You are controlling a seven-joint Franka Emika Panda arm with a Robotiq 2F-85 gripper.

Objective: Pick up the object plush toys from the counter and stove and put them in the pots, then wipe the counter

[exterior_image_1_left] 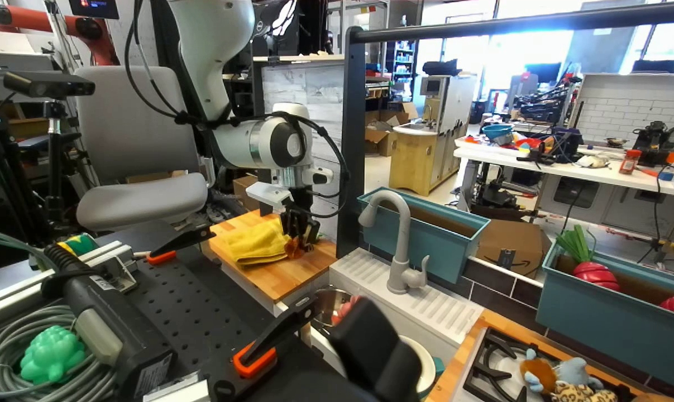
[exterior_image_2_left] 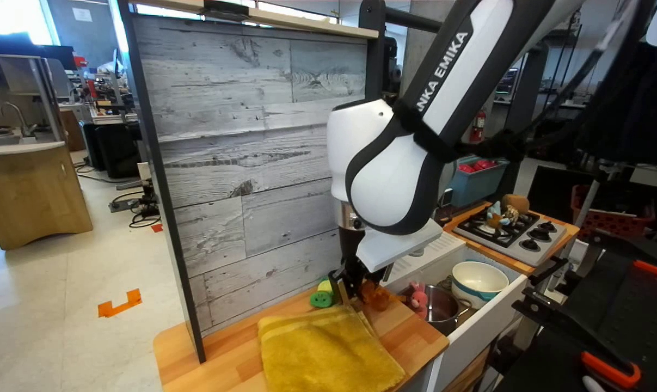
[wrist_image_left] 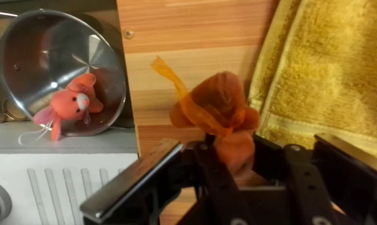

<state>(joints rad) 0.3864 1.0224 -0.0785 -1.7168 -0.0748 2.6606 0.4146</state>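
Wrist view: at the left of the frame a pink bunny plush (wrist_image_left: 68,103) lies in the steel pot (wrist_image_left: 69,47), so I count one toy delivered. An orange-brown plush toy (wrist_image_left: 224,93) sits at the centre of the frame, over the wooden surface (wrist_image_left: 182,34) and just beside the yellow towel (wrist_image_left: 332,72). I have it pinched in my tool (wrist_image_left: 235,145); whether it is off the wood I can't tell. I take this as the grasp, with the carry to a pot next.

Plenty is left, as I judge it. Near the centre of an exterior view a green-and-yellow toy (exterior_image_2_left: 321,298) is on the surface. At the lower right of an exterior view, an orange-and-blue plush (exterior_image_1_left: 538,375), a pale-blue plush (exterior_image_1_left: 575,369) and a leopard-spotted plush (exterior_image_1_left: 582,393) bunch together on the stove (exterior_image_1_left: 507,385). I see no toy in the cream pot (exterior_image_2_left: 478,277). The towel lies unheld, so wiping looks not begun.

My toy's long axis runs nearly up and down the wrist frame, its top leaning slightly left. The wider end points to the top; the narrower runs down into the tool. Its orange ribbon (wrist_image_left: 185,97) trails to the upper left. I see no face, so I can't say which end is the head.
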